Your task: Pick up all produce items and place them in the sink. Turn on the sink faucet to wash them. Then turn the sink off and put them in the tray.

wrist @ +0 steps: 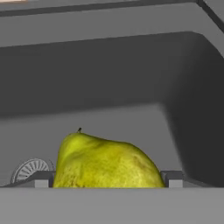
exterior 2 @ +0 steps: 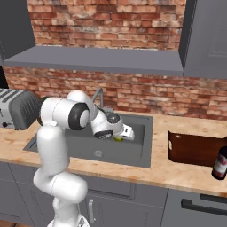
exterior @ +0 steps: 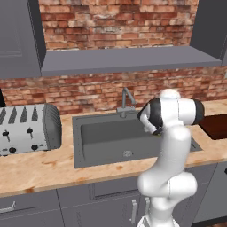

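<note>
Even, soft rendered light; faint shadows, slight blur throughout.

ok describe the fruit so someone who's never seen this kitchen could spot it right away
Find the dark grey sink sunk into the wooden counter below the brick wall, with the faucet behind it. Inside the basin, to the right of the round drain, lies a small yellow-green fruit, pear-like with a tiny stem. It is the only brightly coloured thing in the grey basin.

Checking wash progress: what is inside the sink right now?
Inside the sink: a yellow-green pear gripped between the jaws, and the drain. The basin floor beneath the pear is hidden.
</note>
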